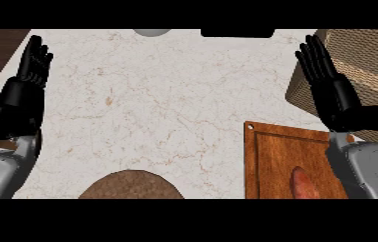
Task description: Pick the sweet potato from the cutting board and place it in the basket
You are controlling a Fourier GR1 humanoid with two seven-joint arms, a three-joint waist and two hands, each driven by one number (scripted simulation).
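A reddish-brown sweet potato (302, 183) lies on the wooden cutting board (277, 151) at the lower right, partly cut off by the view's lower edge. The woven basket (354, 51) stands at the far right edge of the counter, beyond the board. My right hand (325, 81) stands open with fingers up, in front of the basket and above the board's far corner. My left hand (29, 73) rests open at the left edge, fingers up. Neither hand touches anything.
A brown round object (131, 185) shows at the lower middle edge. A grey rounded thing (151, 32) and a black block (238, 33) sit at the counter's far edge. The pale marble counter (155, 101) spreads between my hands.
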